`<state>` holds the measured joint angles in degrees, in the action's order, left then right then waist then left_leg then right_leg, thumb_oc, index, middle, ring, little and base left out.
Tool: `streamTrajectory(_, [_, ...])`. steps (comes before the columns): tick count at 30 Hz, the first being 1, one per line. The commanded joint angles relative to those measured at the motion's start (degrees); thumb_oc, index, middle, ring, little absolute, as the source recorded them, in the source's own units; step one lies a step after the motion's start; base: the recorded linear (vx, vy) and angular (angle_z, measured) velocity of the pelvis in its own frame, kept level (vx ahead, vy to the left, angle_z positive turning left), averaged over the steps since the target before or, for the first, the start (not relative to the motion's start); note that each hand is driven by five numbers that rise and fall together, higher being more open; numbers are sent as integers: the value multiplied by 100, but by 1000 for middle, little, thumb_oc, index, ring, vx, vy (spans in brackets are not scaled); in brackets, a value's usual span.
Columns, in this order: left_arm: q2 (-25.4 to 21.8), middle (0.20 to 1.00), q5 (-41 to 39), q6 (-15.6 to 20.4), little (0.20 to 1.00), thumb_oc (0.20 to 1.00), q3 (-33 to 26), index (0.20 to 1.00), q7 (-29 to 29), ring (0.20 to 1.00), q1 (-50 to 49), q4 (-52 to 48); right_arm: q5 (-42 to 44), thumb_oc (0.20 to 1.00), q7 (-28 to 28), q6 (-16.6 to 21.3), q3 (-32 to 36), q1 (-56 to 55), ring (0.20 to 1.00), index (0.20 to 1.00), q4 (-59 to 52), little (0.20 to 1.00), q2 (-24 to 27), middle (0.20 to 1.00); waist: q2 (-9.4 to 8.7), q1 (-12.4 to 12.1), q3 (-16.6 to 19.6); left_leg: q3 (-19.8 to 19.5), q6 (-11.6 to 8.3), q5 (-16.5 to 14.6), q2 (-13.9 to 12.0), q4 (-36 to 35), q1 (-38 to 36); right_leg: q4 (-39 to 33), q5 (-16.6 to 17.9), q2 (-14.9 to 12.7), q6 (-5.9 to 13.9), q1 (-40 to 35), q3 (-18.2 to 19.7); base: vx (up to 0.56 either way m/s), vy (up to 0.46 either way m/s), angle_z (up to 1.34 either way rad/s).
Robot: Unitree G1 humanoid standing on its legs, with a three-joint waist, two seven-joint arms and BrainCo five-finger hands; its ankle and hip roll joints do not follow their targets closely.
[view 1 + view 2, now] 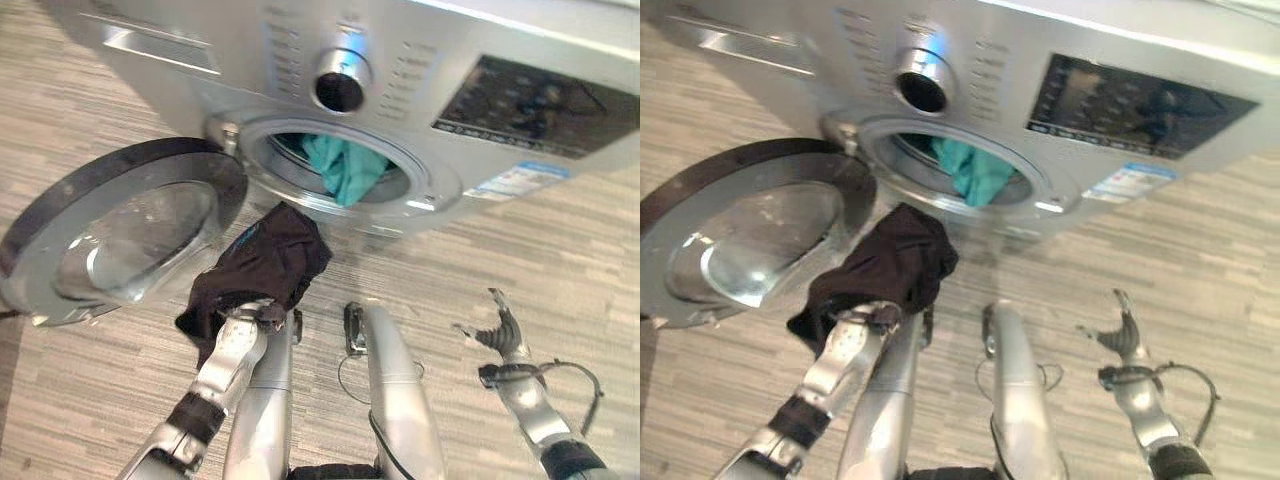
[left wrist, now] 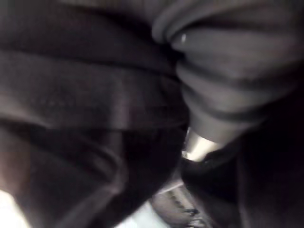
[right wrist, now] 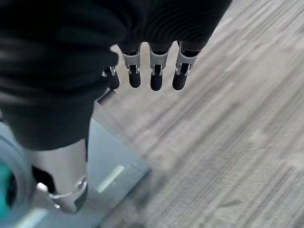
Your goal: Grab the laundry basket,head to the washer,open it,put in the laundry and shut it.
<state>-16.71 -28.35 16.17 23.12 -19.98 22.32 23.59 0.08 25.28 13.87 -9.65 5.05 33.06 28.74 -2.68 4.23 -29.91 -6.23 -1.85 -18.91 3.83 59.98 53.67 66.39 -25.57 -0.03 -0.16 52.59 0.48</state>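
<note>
Crumpled black garment in left hand

One washer stands on the floor, with one round door swung open beside its drum opening and one knob above that opening. Two pieces of laundry show: one teal garment inside the drum, and one black garment just below the opening. Two robot hands: the left hand under the black garment, the right hand well apart from the washer.
</note>
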Motion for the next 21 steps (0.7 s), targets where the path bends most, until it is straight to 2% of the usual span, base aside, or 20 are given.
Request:
streamTrajectory(1, [166, 200, 376, 289, 200, 200, -59, 200, -373, 200, 216, -102, 122, 1000, 129, 198, -205, -271, 1000, 1000, 356, 1000, 348, 1000, 4, 33, 508, -24, 280, -868, -129, 392, -194, -504, 132, 34, 84, -18, 31, 33, 3, -33])
streamTrajectory(2, [286, 200, -116, 364, 200, 200, -254, 200, -473, 200, 596, 342, 51, 1000, 41, 173, -446, -158, 1000, 1000, 493, 1000, 372, 1000, -40, 103, 530, 1, 314, -895, -181, 471, -81, -455, 137, 133, 75, 110, 70, 33, 3, -29])
streamTrajectory(4, [271, 200, -36, 352, 200, 200, -293, 200, -587, 200, 936, 601, 16, 1000, 37, 148, -580, -59, 1000, 1000, 595, 1000, 354, 1000, -81, 156, 528, 15, 338, -923, -221, 523, -14, -418, 135, 184, 73, 191, 88, 31, -1, -35])
streamTrajectory(5, [184, 200, -247, 328, 200, 200, -456, 200, -616, 200, 1368, 987, -114, 1000, -19, 104, -751, 6, 1000, 1000, 541, 1000, 419, 1000, -176, 264, 534, 35, 384, -984, -287, 636, 99, -382, 145, 282, 71, 305, 133, 34, 0, -30])
streamTrajectory(7, [130, 200, -447, 313, 200, 200, -592, 200, -753, 200, 1717, 1258, -105, 1000, -75, 92, -773, 6, 1000, 1000, 483, 1000, 447, 1000, -229, 348, 549, 44, 406, -1015, -314, 701, 185, -348, 148, 327, 78, 395, 149, 36, 3, -25])
streamTrajectory(9, [-224, 200, -674, 238, 200, 200, -821, 200, -882, 200, 2566, 2063, 45, 1000, -141, 121, -742, -81, 1000, 1000, 381, 1000, 395, 1000, -352, 547, 592, 48, 435, -1087, -401, 807, 335, -317, 141, 416, 93, 521, 189, 73, 8, -47])
streamTrajectory(11, [-948, 200, -1815, 146, 200, 200, -1393, 200, -616, 200, 3958, 3498, 172, 1000, -355, 131, -943, -132, 1000, 1000, 649, 1000, 299, 1000, -481, 814, 754, 71, 505, -1199, -535, 913, 527, -326, 229, 534, 160, 708, 224, 120, 18, -46])
streamTrajectory(14, [-1945, 200, -2247, 202, 200, 200, -1112, 200, -515, 200, 5467, 4035, 462, 1000, -605, 173, -1021, -64, 1000, 1000, 1092, 1000, 208, 1000, -536, 1011, 990, 146, 562, -1258, -745, 943, 765, -551, 459, 725, 272, 882, 319, 53, 65, -51])
streamTrajectory(16, [-2402, 200, -2642, 461, 200, 200, -574, 200, -556, 200, 6804, 3905, 763, 1000, -703, 168, -885, -86, 1000, 1000, 1061, 1000, 187, 1000, -536, 1066, 1048, 193, 626, -1310, -930, 1074, 1076, -750, 700, 843, 407, 1088, 364, 19, 66, -58])
streamTrajectory(18, [-2480, 200, -2695, 518, 200, 200, -421, 200, -557, 200, 7093, 3896, 811, 1000, -727, 150, -805, -104, 1000, 1000, 983, 1000, 153, 1000, -533, 1041, 1057, 191, 647, -1339, -992, 1133, 1174, -773, 740, 884, 439, 1163, 353, 20, 63, -19])
streamTrajectory(19, [-2645, 200, -2786, 661, 200, 200, -236, 200, -569, 200, 7475, 3746, 849, 1000, -737, 125, -712, -250, 1000, 1000, 790, 1000, 163, 1000, -515, 1022, 1054, 246, 710, -1399, -1101, 1274, 1304, -783, 781, 949, 510, 1274, 367, 31, 74, -14])
streamTrajectory(21, [-2701, 200, -2722, 652, 200, 200, -187, 200, -560, 200, 7510, 3769, 824, 1000, -744, 124, -702, -299, 1000, 1000, 724, 1000, 155, 1000, -507, 997, 1046, 258, 730, -1418, -1136, 1331, 1347, -773, 799, 962, 528, 1313, 369, 27, 50, -24])
